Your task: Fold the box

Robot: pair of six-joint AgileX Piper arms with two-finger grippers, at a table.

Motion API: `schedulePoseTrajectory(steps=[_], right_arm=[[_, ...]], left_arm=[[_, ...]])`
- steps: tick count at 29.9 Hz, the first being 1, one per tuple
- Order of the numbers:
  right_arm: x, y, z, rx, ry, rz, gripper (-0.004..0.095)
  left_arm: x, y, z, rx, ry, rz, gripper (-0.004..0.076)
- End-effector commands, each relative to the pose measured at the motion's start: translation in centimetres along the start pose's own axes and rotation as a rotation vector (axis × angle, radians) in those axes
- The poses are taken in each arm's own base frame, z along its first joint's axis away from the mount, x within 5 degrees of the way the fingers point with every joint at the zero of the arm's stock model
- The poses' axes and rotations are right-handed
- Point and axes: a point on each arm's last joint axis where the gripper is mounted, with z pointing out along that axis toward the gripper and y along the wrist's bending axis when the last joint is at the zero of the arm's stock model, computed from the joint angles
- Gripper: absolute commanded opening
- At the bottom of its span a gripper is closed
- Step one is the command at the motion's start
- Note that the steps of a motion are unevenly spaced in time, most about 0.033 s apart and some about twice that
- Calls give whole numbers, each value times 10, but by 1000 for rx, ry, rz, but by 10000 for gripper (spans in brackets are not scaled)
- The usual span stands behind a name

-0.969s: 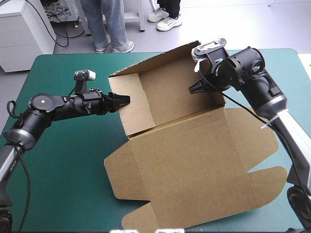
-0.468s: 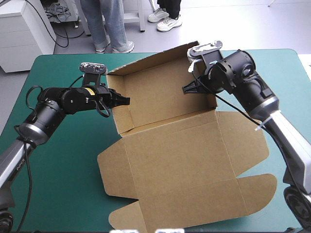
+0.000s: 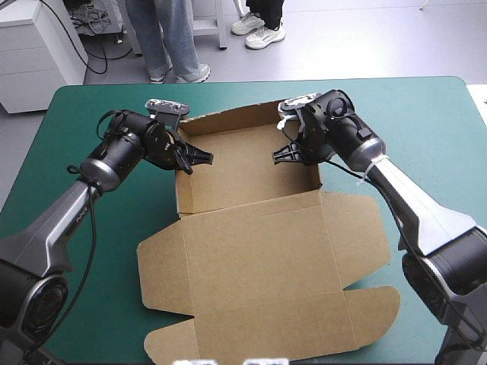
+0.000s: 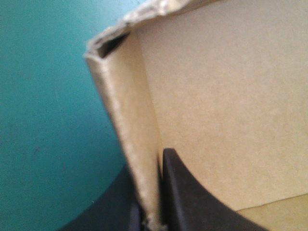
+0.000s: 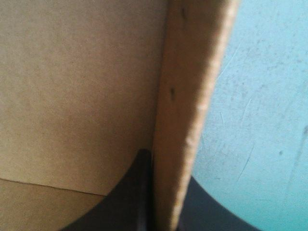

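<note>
The brown box [image 3: 259, 258] is held up over mid-table as an open tray at the far side, with its lid and flaps flat toward the front edge. My left gripper [image 3: 199, 158] is at the tray's left wall and shut on it; in the left wrist view that wall [image 4: 127, 120] stands on edge between the black fingers [image 4: 187, 197]. My right gripper [image 3: 283, 154] is shut on the tray's right wall [image 5: 185, 96], one finger [image 5: 130, 202] inside the tray and the other outside.
The teal-green cover [image 3: 68, 137] shows as wide strips left and right of the box. The front flaps [image 3: 365, 304] reach close to the table's front edge. Both arms come in over the far corners of the tray.
The whole box has been lowered and moved left, and its far wall now stands squarer. Both grippers moved with the side walls, the right one leftward, the left wrist turning farther back.
</note>
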Motion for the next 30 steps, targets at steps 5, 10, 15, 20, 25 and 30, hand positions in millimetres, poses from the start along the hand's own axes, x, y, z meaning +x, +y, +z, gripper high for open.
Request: schedulePoseTrajectory(steps=[5, 10, 15, 20, 25, 30], right_arm=[[-12, -14, 11, -96, -17, 52, -12], [-16, -25, 37, -78, 12, 55, -12], [-18, -28, 55, -68, 19, 58, -12], [-22, -28, 59, -67, -15, 45, -12], [-22, -27, 58, -70, -13, 34, -1], [-25, -27, 51, -75, -14, 27, 148]], left_arm=[[-17, -18, 16, 52, -34, 39, -8], [-13, -15, 48, 42, 47, 21, -8], [-10, -1, 73, 64, 136, -64, -8], [-10, 9, 79, 47, 156, -76, -8], [-10, 8, 80, 62, 148, -22, 32], [-10, 5, 78, 92, 156, -10, 240]])
